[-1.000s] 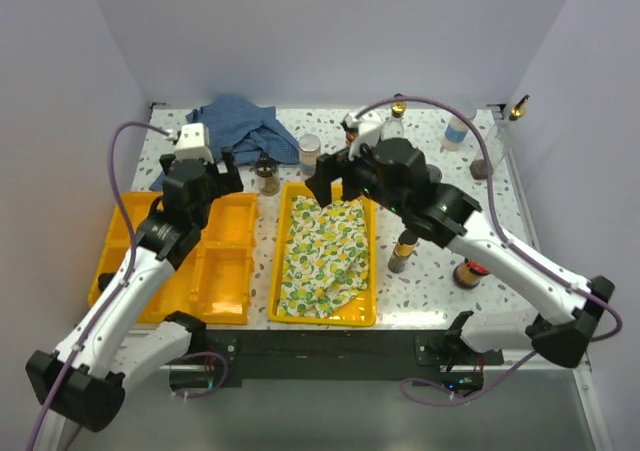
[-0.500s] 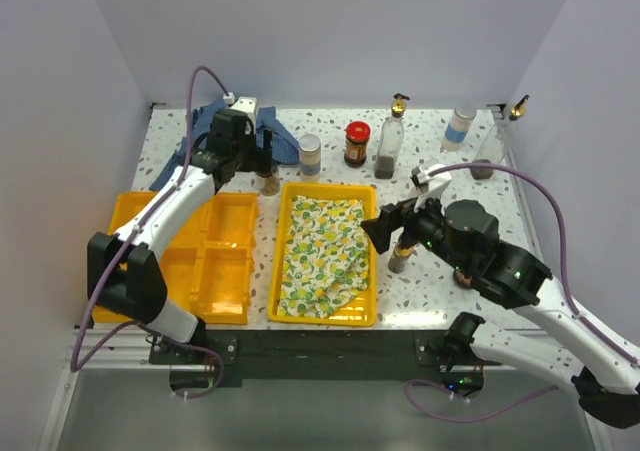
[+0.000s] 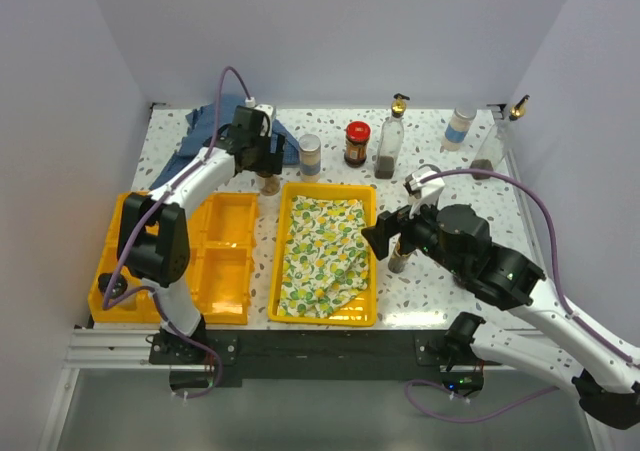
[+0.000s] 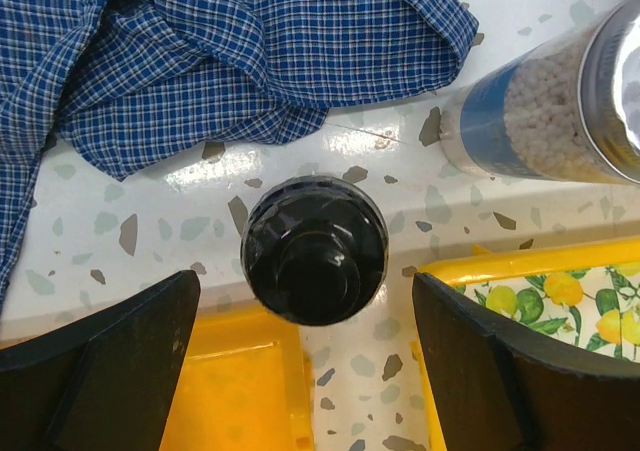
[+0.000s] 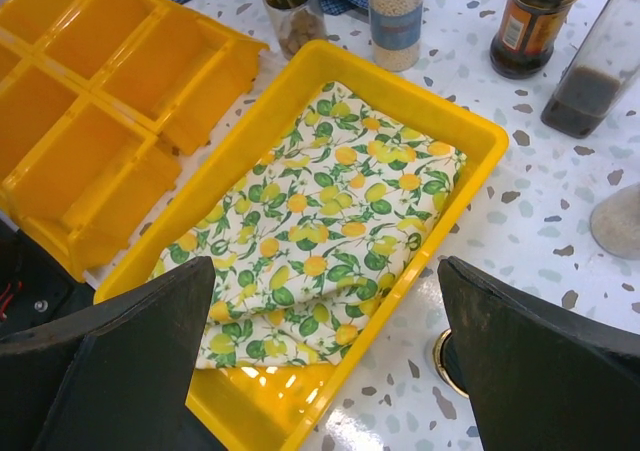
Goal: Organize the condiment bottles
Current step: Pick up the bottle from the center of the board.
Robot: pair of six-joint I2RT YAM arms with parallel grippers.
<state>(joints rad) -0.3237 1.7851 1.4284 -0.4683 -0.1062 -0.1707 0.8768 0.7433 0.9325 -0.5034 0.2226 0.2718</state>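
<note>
The jaws stand wide apart, their dark fingers (image 5: 110, 371) filling both lower corners of the picture. Below them sits a yellow tray (image 5: 270, 401) lined with a lemon-print cloth (image 5: 340, 221) (rumpled towards its near end). Just beside it on the left is a yellow divided tray (image 5: 110, 101) with several compartments. On the speckled table (image 5: 520, 171) beyond stand a brown-filled jar (image 5: 295, 26), a seed-filled shaker (image 5: 397, 21) with a blue label, a red-lidded dark sauce jar (image 5: 528, 26) and a clear glass bottle (image 5: 590, 81) with dark liquid at its base. A pale shaker (image 5: 618, 221) is cut off by the right edge. A gold-rimmed round top (image 5: 438, 349), perhaps a pourer, peeks out beside the right finger.
</note>
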